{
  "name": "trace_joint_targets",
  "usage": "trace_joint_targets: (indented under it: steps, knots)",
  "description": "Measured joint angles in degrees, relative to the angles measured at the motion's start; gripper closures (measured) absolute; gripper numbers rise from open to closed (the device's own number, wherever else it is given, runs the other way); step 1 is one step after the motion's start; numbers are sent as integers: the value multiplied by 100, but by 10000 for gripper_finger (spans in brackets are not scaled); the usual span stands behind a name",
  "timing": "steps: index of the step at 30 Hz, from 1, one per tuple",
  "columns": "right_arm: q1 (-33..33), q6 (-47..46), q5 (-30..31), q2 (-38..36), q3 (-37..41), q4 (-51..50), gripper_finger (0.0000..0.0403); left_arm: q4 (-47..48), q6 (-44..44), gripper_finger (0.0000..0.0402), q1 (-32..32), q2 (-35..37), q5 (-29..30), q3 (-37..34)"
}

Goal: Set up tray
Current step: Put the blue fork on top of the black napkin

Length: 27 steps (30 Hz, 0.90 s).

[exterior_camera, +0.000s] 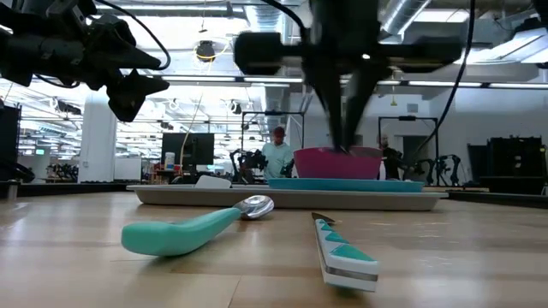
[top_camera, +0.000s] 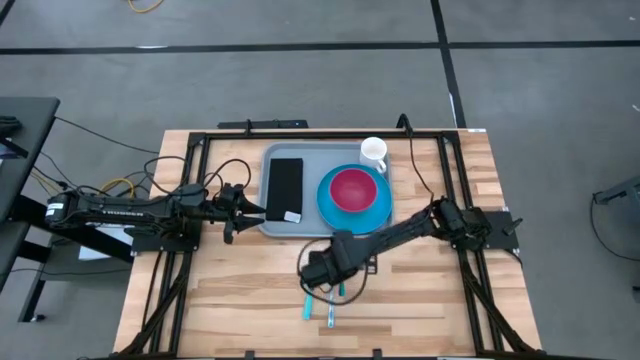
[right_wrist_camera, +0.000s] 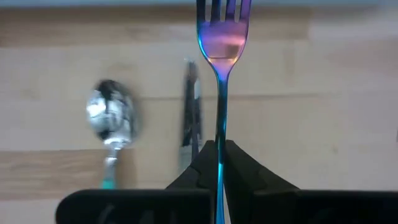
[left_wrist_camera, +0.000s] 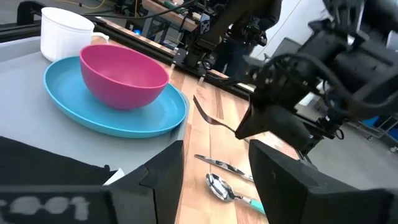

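Tray: far-centre of the table, carrying folded black cloth, blue plate, pink bowl and white cup
Right gripper: just near of the tray, above the table, fingers closed on a fork
Left gripper: beside the tray's left edge, fingers apart, holding nothing
Spoon and knife: flat on the table, near of the tray, side by side

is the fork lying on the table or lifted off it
Lifted. The fork is clamped in the right gripper and hangs above the wood, while the spoon and knife lie flat on the table below.
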<state>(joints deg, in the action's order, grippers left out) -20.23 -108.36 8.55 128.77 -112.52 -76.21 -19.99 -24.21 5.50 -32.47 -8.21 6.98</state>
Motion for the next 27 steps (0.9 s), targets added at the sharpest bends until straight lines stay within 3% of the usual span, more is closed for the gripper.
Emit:
trace_joint_targets:
  steps: [12,20,27]
  knots:
    - [1401,2547,765,-9,-1037,538,403,2,633,233,0,0,4,0]
    - [2459,3594,498,-11,-1068,2176,403,2,664,233,0,0,-9,0]
    - [2947,3874,123,-11,-1070,2629,403,2,655,233,0,0,167,0]
